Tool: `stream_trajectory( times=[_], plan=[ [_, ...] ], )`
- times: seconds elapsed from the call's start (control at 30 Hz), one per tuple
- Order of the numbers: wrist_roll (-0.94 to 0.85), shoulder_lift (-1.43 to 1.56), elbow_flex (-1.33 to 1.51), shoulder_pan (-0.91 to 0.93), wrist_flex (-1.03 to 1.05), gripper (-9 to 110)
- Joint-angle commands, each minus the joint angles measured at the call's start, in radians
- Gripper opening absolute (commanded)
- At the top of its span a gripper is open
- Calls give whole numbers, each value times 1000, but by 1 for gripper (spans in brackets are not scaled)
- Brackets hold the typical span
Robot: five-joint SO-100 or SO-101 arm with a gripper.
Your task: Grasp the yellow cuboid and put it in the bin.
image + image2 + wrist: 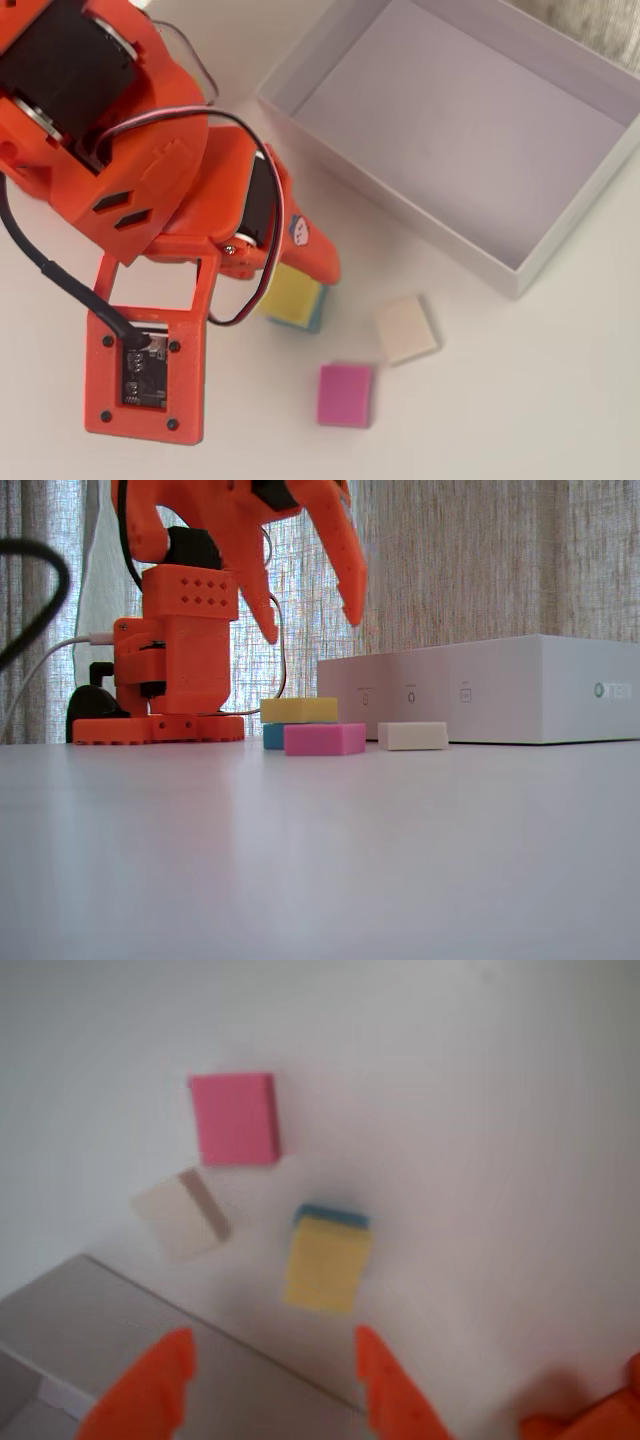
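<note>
We see the small flat yellow foam block (298, 710) stacked on a blue block (272, 736) on the white surface (320, 860), just beside a pink block (324, 739) and near a cream block (412, 736). Our orange fingers (392, 1390) hang spread and empty above it. The shallow white cardboard bin (400, 205) sits empty close by.
</note>
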Motion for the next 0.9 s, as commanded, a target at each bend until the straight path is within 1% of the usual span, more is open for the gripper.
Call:
stream_trajectory(
  times=[0.0, 0.47, 0.87],
  plan=[
    [-9, 21, 25, 14, -31, 19],
    [-9, 14, 144, 54, -127, 19],
    [-9, -15, 207, 48, -213, 19]
  ],
)
